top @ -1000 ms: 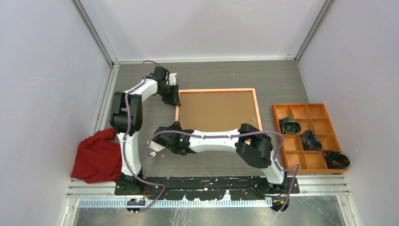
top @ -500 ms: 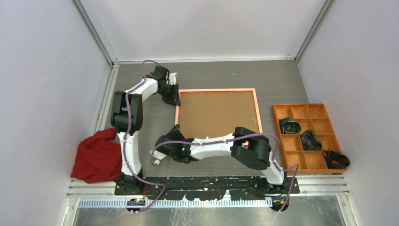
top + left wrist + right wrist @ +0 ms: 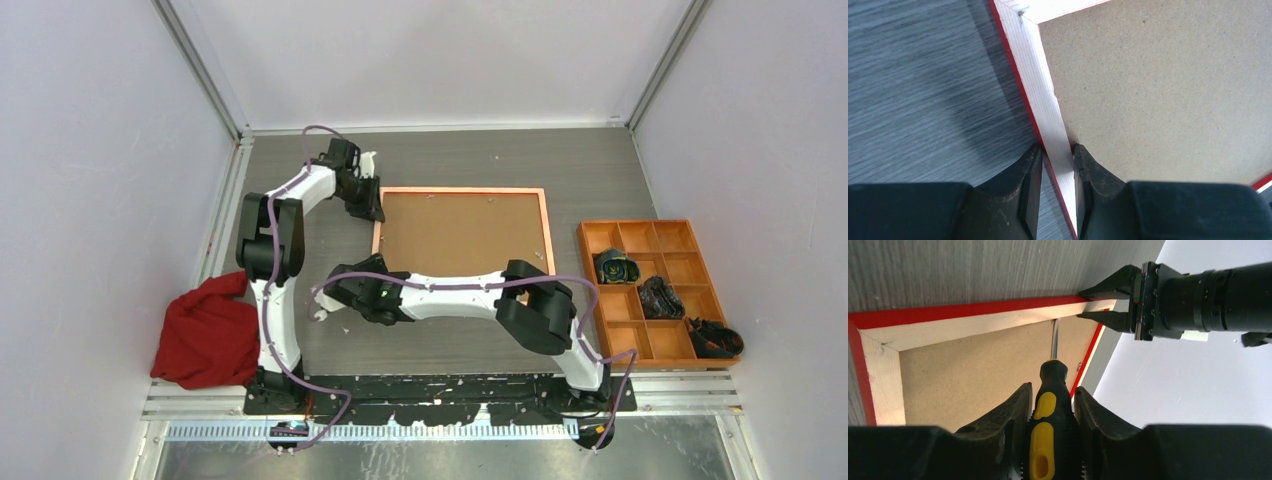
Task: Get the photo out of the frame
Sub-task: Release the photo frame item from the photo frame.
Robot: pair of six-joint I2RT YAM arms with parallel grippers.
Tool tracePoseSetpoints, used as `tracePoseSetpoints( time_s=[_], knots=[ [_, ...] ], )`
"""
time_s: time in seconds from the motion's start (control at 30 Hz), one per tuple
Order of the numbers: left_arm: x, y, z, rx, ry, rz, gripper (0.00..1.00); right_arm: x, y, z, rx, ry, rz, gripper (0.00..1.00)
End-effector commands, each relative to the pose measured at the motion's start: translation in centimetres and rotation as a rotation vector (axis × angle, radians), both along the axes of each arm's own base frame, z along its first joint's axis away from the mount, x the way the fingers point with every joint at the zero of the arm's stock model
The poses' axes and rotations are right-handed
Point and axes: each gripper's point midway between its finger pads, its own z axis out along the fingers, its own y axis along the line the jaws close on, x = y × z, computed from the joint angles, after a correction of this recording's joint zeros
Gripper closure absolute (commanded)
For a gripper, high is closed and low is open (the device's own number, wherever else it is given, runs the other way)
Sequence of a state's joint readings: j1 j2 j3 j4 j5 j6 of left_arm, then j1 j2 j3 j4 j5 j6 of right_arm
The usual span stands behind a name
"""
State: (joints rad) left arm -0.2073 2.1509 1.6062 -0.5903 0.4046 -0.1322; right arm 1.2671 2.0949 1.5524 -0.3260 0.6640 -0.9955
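Note:
The red frame (image 3: 546,232) lies face down in mid-table, its brown backing board (image 3: 462,235) up. The photo is hidden under the board. My left gripper (image 3: 368,206) is at the frame's far-left corner. In the left wrist view its jaws (image 3: 1057,167) are shut on the frame's pale left rail (image 3: 1040,80). My right gripper (image 3: 345,286) is by the near-left corner, shut on a black-and-yellow screwdriver (image 3: 1050,435). The screwdriver's shaft (image 3: 1053,337) reaches over the board (image 3: 973,375) toward the left gripper (image 3: 1110,302).
An orange compartment tray (image 3: 690,338) with dark bundles stands at the right. A red cloth (image 3: 205,335) lies at the near left. White walls close in the table on three sides.
My right gripper with the screwdriver dipped toward the near edge, then came back up, ending slightly further left than before. The left gripper and the frame have not moved.

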Motion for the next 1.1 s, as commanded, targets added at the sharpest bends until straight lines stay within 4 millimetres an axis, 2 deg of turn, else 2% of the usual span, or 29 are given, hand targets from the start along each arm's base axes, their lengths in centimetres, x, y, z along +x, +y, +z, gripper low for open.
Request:
tracePoseSetpoints(
  time_s=[0.0, 0.13, 0.3, 0.37, 0.57, 0.87, 0.97, 1.07],
  knots=[
    [-3.1, 1.1, -3.8, 0.061, 0.147, -0.013, 1.00, 2.3, -2.4, 0.2, 0.043, 0.041, -0.128, 0.99],
    [-3.0, 1.1, -3.8, 0.060, 0.146, -0.012, 1.00, 3.0, -2.7, 0.2, 0.068, 0.009, -0.184, 0.99],
    [-3.0, 1.1, -3.8, 0.060, 0.145, -0.012, 1.00, 4.5, -2.9, 1.2, 0.128, -0.108, -0.285, 0.99],
    [-3.0, 1.1, -3.8, 0.059, 0.145, -0.014, 1.00, 4.5, -3.0, 0.8, 0.110, -0.117, -0.285, 0.99],
    [-3.0, 1.0, -3.8, 0.057, 0.147, -0.017, 1.00, 4.0, -3.1, -1.0, -0.022, -0.206, -0.070, 0.99],
    [-3.2, 0.9, -3.8, 0.053, 0.151, -0.024, 1.00, 4.5, -1.0, 0.3, -0.108, -0.327, 0.065, 0.99],
    [-3.2, 0.9, -3.9, 0.054, 0.152, -0.025, 1.00, 5.3, -1.3, 0.8, -0.067, -0.330, -0.062, 0.99],
    [-3.2, 0.9, -3.8, 0.053, 0.151, -0.027, 1.00, 5.6, -3.0, 0.9, 0.016, -0.193, -0.239, 0.99]
  ],
)
